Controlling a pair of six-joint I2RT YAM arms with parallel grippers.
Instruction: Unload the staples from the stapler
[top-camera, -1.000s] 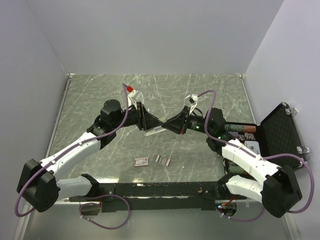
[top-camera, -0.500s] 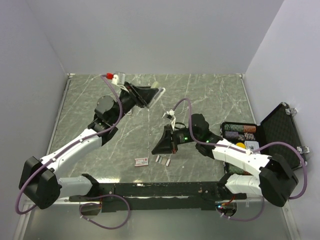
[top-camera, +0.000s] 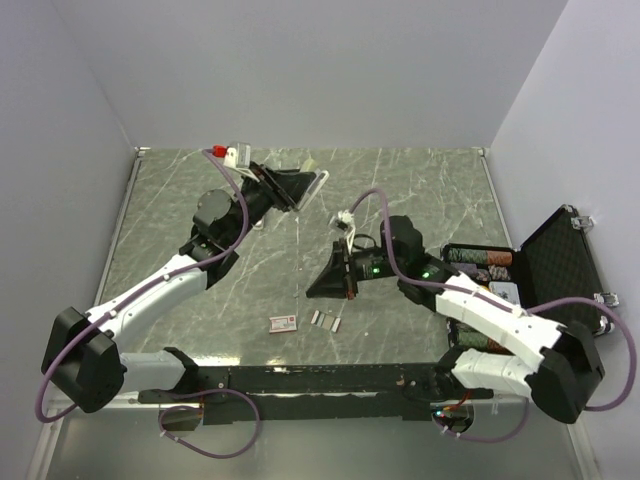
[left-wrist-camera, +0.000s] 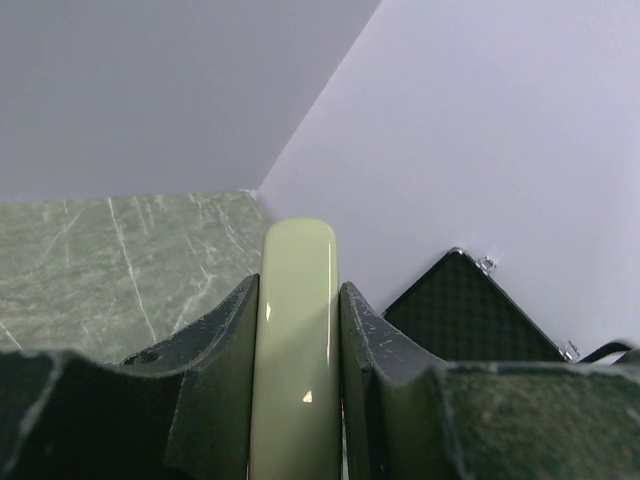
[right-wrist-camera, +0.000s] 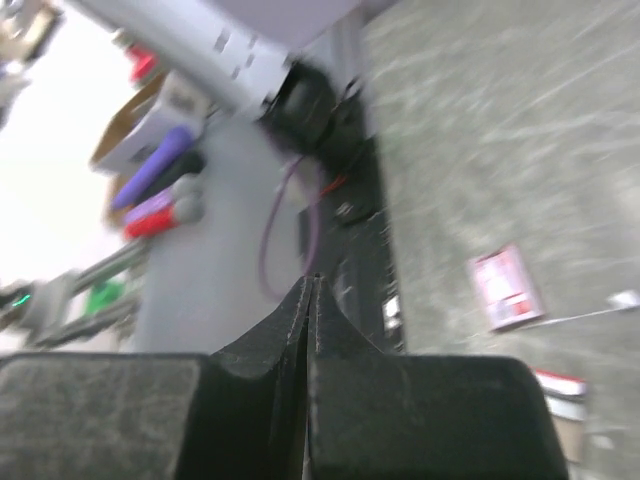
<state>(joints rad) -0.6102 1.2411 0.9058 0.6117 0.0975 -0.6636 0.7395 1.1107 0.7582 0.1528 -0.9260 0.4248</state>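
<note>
My left gripper (top-camera: 303, 186) is shut on the olive-green stapler (top-camera: 316, 181) and holds it raised over the back of the table. In the left wrist view the stapler (left-wrist-camera: 297, 330) sits lengthwise between the two fingers of that gripper (left-wrist-camera: 297, 300). My right gripper (top-camera: 314, 290) is shut and hovers well above the table's front centre. In its own view the right gripper (right-wrist-camera: 310, 282) has its fingers pressed together, and nothing shows between them. One small open staples box lies on the table just in front of the right gripper.
A small red-and-white flat box (top-camera: 283, 322) lies left of the staples; it also shows in the right wrist view (right-wrist-camera: 505, 288). An open black case (top-camera: 540, 265) with chips stands at the right edge. The black rail (top-camera: 320, 380) runs along the front.
The grippers were together at the stapler in the middle. The left has lifted the stapler up and back. The right has swung left and forward to above the staples.
</note>
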